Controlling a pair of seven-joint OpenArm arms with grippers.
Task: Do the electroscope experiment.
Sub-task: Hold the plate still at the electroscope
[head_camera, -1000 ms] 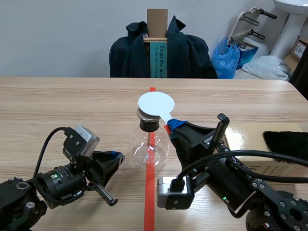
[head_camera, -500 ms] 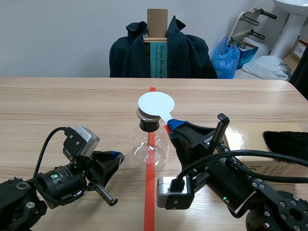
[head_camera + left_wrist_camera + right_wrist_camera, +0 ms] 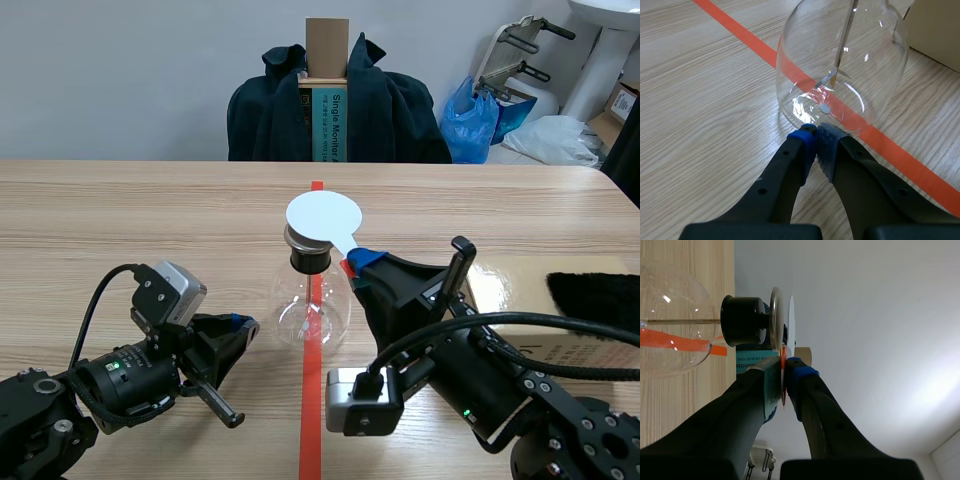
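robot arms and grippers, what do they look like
The left arm and right arm are black and jointed, with looping black cables and green lights. Each carries a silver-grey camera box. Thick black fingers end in dotted pads, one blue, one grey.

- The right claw (image 3: 784,371) is closed on the thin red handle (image 3: 783,359) of a white paddle (image 3: 791,322), with its grey-green pad (image 3: 773,382) on one side and its blue pad (image 3: 800,374) on the other
- The paddle's round face shows edge-on, right next to the metal plate (image 3: 775,315); whether they touch cannot be told
- The plate sits on a black stopper (image 3: 742,321) in the neck of a clear glass flask (image 3: 670,300)
- A thin rod (image 3: 680,320) runs from the stopper into the bulb
- The flask stands on the wooden table (image 3: 700,260), over an orange tape line (image 3: 670,339) seen through the glass
- A teal box (image 3: 747,354) shows just behind the claw
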